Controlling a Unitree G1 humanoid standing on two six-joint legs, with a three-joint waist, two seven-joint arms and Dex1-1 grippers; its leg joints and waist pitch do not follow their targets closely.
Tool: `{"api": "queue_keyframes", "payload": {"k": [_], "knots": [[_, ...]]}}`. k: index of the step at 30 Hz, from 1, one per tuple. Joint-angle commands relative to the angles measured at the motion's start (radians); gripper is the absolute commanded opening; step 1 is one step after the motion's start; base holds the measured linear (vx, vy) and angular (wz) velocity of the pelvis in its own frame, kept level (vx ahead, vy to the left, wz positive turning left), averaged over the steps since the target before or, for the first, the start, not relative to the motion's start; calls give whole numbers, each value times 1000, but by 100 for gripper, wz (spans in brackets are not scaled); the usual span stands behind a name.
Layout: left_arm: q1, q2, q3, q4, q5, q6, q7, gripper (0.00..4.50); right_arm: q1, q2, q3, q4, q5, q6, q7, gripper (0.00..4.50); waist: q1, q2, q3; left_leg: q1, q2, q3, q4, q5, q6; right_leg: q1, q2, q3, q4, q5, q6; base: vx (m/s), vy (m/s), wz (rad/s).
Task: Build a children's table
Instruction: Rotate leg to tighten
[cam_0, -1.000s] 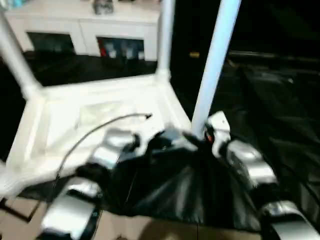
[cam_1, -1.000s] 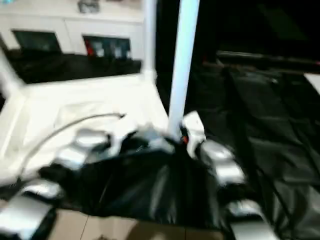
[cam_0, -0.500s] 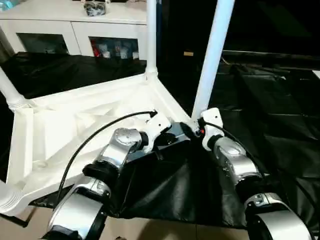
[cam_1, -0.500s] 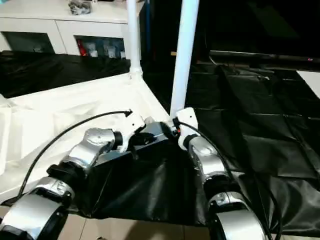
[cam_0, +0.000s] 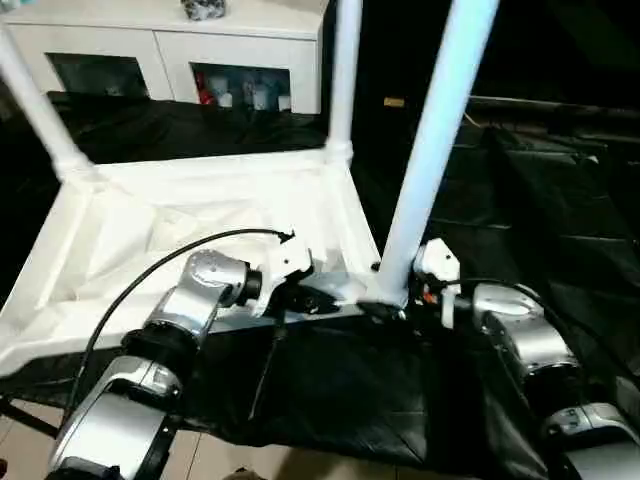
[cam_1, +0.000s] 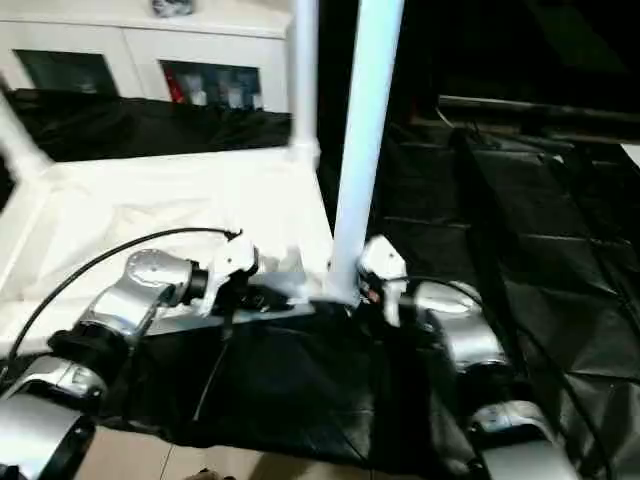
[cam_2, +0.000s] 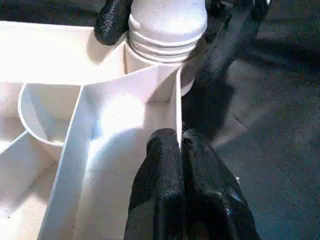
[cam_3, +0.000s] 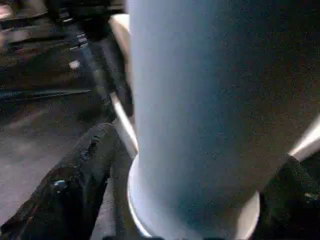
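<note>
Both my grippers work at the near corner of the upturned white plastic rectangular table top (cam_0: 200, 215).

My right gripper (cam_3: 165, 190) clamps its black fingers (cam_3: 75, 175) round the base of the long white tapered tubular leg (cam_0: 430, 150), upright in the round corner socket (cam_2: 165, 60). My left gripper (cam_2: 181, 150) pinches the thin white rib (cam_2: 178, 105) beside it, fingers closed on the wall.

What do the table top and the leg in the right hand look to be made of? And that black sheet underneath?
Table top: apparently moulded white plastic, with thin ribs and a faint sheen. Leg: smooth white tube, probably plastic too; ridged rings at its base. Black sheet: likely thin plastic film, glossy and creased.
</note>
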Motion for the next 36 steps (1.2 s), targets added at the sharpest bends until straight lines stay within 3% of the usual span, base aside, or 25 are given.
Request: {"api": "queue_keyframes", "payload": {"k": [1, 6, 10, 11, 12, 16, 20, 23, 28, 30, 32, 34, 36], "knots": [[4, 7, -25, -28, -11, 11, -57, 0, 22, -15, 38, -8, -3, 43, 59, 353, 0, -4, -54, 17, 30, -5, -61, -255, 74, 47, -46, 35, -56, -190, -260, 0, 0, 0], [7, 20, -29, -38, -22, 20, -105, 0, 29, -27, 48, -33, 0, 60, 88, 304, 1, -5, -55, 14, 29, -7, -62, -248, 58, 48, -48, 36, -56, -206, -251, 0, 0, 0], [9, 25, -31, -42, -23, 22, -105, 0, 37, -25, 50, -51, 4, 73, 97, 276, 1, -6, -59, 13, 28, -6, -59, -213, 67, 49, -48, 35, -51, -162, -255, 0, 0, 0], [11, 25, -28, -46, -25, 24, -97, 0, 45, -23, 54, -64, 8, 86, 104, 272, 1, -7, -60, 12, 28, -6, -58, -205, 69, 50, -48, 35, -49, -151, -258, 0, 0, 0], [12, 20, -26, -46, -23, 19, -83, 0, 50, -18, 53, -67, 10, 88, 96, 271, 1, -14, -60, 11, 28, -6, -57, -197, 74, 51, -47, 35, -48, -140, -259, 0, 0, 0], [10, -8, -15, -31, -1, -9, 18, 0, 56, 13, 36, -54, 0, 92, 11, 269, 2, -11, -57, 11, 29, -6, -58, -208, 72, 47, -49, 35, -52, -177, -251, 0, 0, 0], [-10, -82, 4, -11, 24, 34, 208, 0, 27, 117, -10, 69, -87, 34, -356, 268, -10, -15, -47, 19, 24, -11, -67, -300, 17, 37, -56, 36, -75, -390, -191, 0, 0, 0], [-12, -93, -1, -4, 37, 37, 239, 0, 19, 139, -20, 89, -96, 39, -426, 268, -29, -18, -42, 18, 17, -25, -76, -376, -7, 38, -55, 28, -96, -565, -104, 0, 0, 0], [-12, -93, -1, -4, 37, 37, 239, 0, 19, 139, -20, 89, -96, 39, -426, 268, -34, -17, -44, 23, 21, -21, -75, -381, 14, 30, -51, 33, -96, -492, -130, 0, 0, 0], [-29, -160, -7, 27, 67, 60, 370, 0, -21, 222, -36, 148, -109, 74, -613, 267, -40, -16, -42, 19, 20, -18, -76, -366, 5, 27, -49, 36, -88, -444, -154, 0, 0, 0], [-47, -223, -11, 53, 85, 72, 468, 0, -55, 286, -38, 189, -121, 76, -732, 267, -42, -15, -43, 28, 18, -22, -75, -390, -14, 27, -51, 30, -92, -496, -144, 0, 0, 0], [-51, -229, -14, 55, 86, 62, 472, 0, -60, 296, -51, 185, -99, 76, -719, 337, -42, -16, -42, 29, 16, -21, -73, -406, -4, 24, -52, 31, -101, -517, -129, 0, 0, 0], [-46, -214, -13, 47, 84, 38, 446, 0, -62, 287, -66, 184, -87, 59, -691, 340, -40, -17, -45, 20, 18, -21, -75, -386, 12, 29, -52, 33, -97, -479, -129, 0, 0, 0]]}}
